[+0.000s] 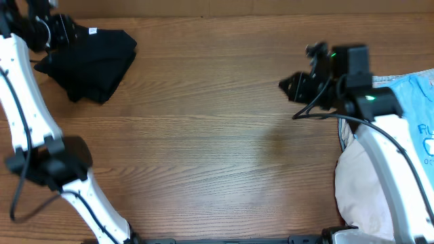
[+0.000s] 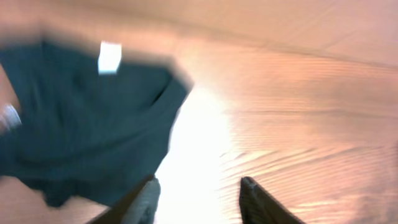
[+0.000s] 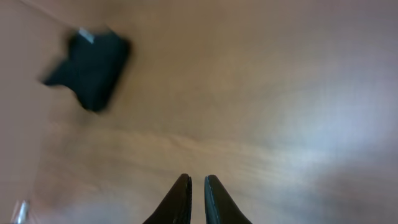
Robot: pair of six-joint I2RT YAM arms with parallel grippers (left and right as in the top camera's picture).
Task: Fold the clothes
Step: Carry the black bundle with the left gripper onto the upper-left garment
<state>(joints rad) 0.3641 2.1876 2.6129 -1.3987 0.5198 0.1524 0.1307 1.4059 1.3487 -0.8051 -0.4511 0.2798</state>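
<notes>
A black shirt (image 1: pixel 91 64) lies bunched at the table's far left corner, its small white tag (image 2: pixel 109 57) showing at the top edge. My left gripper (image 1: pixel 68 32) hovers over the shirt's left end. In the left wrist view the shirt (image 2: pixel 81 118) fills the left side, and the left gripper (image 2: pixel 199 186) stands open with only bare table between its fingers. My right gripper (image 1: pixel 283 85) hangs above bare wood right of centre, its fingers (image 3: pixel 181 186) shut on nothing. From the right wrist view the black shirt (image 3: pixel 93 68) is far off.
A light blue printed T-shirt (image 1: pixel 417 102) and a white piece (image 1: pixel 359 183) lie piled at the right edge, partly under the right arm. The left arm's base stands at the near left (image 1: pixel 54 163). Bare wooden table (image 1: pixel 203 135) spans the middle.
</notes>
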